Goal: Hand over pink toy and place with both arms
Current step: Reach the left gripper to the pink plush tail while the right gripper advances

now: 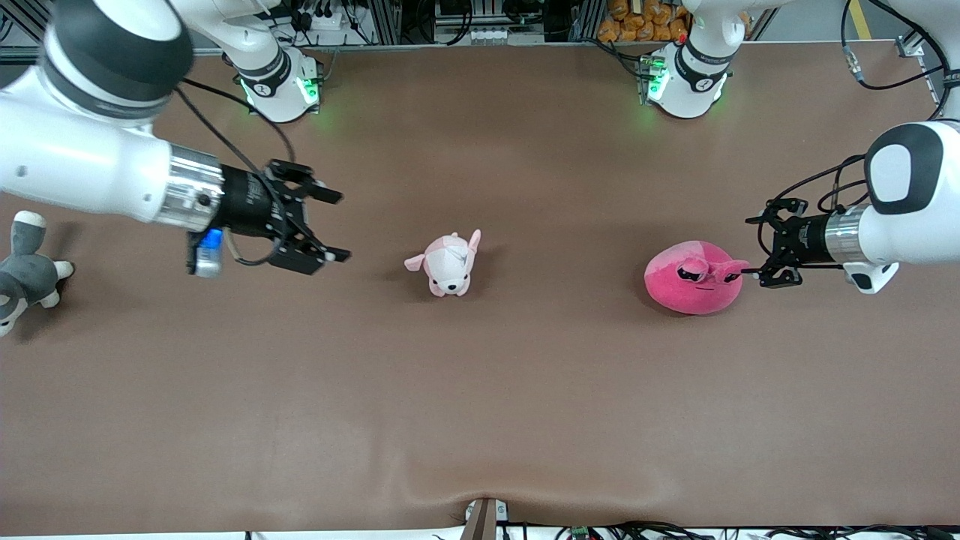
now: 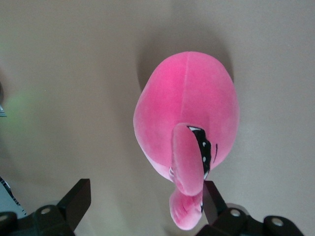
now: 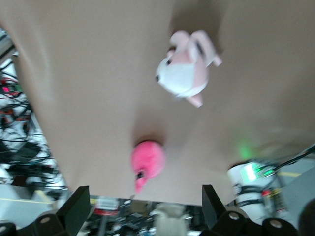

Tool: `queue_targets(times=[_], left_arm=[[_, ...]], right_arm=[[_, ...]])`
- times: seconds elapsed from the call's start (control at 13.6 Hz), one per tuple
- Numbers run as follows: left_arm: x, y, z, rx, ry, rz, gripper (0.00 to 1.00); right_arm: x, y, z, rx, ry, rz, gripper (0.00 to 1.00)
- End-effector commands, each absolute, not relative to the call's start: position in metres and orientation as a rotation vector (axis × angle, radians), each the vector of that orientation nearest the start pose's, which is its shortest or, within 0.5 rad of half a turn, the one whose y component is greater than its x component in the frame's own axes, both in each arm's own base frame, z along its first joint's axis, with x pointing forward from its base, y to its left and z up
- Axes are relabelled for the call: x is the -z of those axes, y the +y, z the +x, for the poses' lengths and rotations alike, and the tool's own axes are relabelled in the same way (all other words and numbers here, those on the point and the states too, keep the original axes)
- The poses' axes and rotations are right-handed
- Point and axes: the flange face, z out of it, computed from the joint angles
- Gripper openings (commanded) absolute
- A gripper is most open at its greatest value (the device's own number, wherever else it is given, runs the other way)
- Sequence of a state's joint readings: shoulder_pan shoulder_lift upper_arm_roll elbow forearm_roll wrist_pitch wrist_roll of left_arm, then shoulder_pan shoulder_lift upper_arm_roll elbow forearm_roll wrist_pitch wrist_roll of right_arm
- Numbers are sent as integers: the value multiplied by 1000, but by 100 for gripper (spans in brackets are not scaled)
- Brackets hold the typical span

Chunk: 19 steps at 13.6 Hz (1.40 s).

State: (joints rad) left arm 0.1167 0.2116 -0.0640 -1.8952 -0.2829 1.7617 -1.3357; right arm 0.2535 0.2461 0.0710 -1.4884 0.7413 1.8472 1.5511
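Reaching for the pink toy (image 1: 691, 278), your left gripper (image 1: 752, 268) is spread beside its ear flap; close next. The right gripper (image 1: 336, 226) is moving, spread.

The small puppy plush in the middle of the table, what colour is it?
Pale pink and white puppy plush; the front view shows it best.
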Motion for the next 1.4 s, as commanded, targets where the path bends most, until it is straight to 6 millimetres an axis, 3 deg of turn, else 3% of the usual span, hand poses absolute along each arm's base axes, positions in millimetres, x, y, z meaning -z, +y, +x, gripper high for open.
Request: queue_targets(times=[0.0,0.37,0.66,0.81,1.03,1.11,1.33], left_arm=[[-361,5,571,-694,-2144,-2249,100],[-335,5,581,-675,-2175,-2244,100],[-327,4,586,-665,-2185,-2250,81],[-322,3,588,-662,-2191,-2252,58],[-324,3,590,-663,-2200,-2253,7],[-327,3,592,-661,-2207,-2255,0],[-339,3,595,-656,-2224,-2270,0]], right_arm=[[-558,291,599,-739,1720,-1850,100],[-542,324,593,-777,1797,-1814,100],[-537,330,594,-802,1867,-1746,100],[-538,328,594,-793,1869,-1752,100],[-538,328,594,-791,1868,-1756,100],[-538,327,594,-789,1868,-1757,100],[-538,327,594,-790,1867,-1759,100]])
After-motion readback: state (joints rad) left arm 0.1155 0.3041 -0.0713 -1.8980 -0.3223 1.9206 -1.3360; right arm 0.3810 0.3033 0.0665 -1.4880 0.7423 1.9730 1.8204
